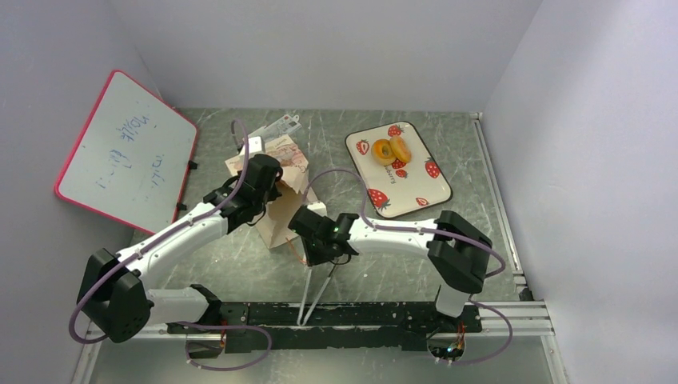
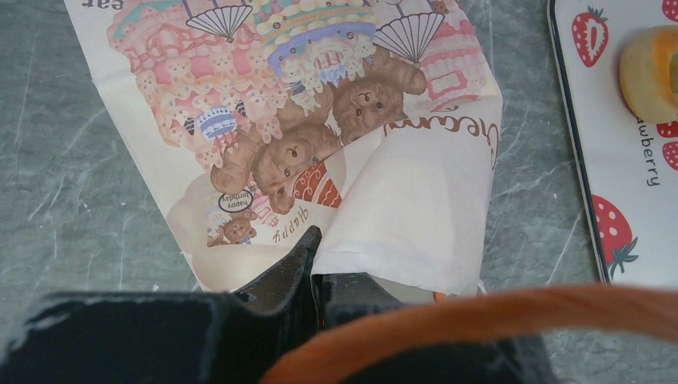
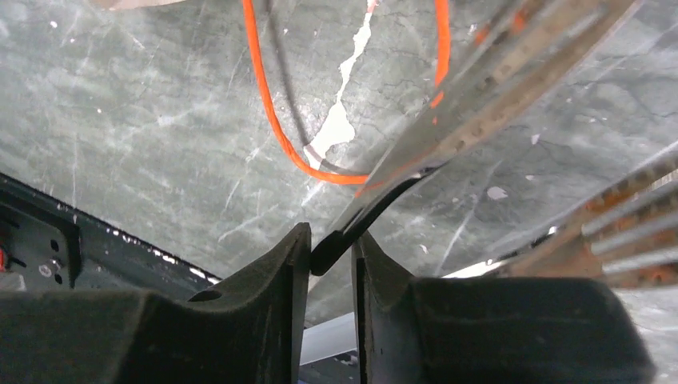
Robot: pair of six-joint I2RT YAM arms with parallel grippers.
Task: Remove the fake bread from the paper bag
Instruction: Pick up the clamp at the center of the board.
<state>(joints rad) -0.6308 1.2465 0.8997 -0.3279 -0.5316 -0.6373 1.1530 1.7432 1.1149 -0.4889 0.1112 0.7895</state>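
Note:
The paper bag (image 1: 277, 214) stands open on the table. My left gripper (image 1: 270, 186) is shut on its open rim. The left wrist view shows the jaws (image 2: 316, 258) pinching the bag's paper (image 2: 400, 200), with a blurred orange cord handle (image 2: 496, 316) across the front. Two pieces of fake bread (image 1: 390, 150) lie on the strawberry tray (image 1: 416, 200); one shows in the left wrist view (image 2: 652, 72). I see no bread inside the bag. My right gripper (image 1: 318, 242) is closing on the black tip of metal tongs (image 3: 352, 232) just near of the bag.
The tongs (image 1: 313, 296) reach toward the base rail (image 1: 360, 316). An orange cord handle (image 3: 268, 112) lies on the table under the right wrist. A red-framed whiteboard (image 1: 124, 160) leans at the left wall. White tag cards (image 1: 276, 126) lie behind the bag.

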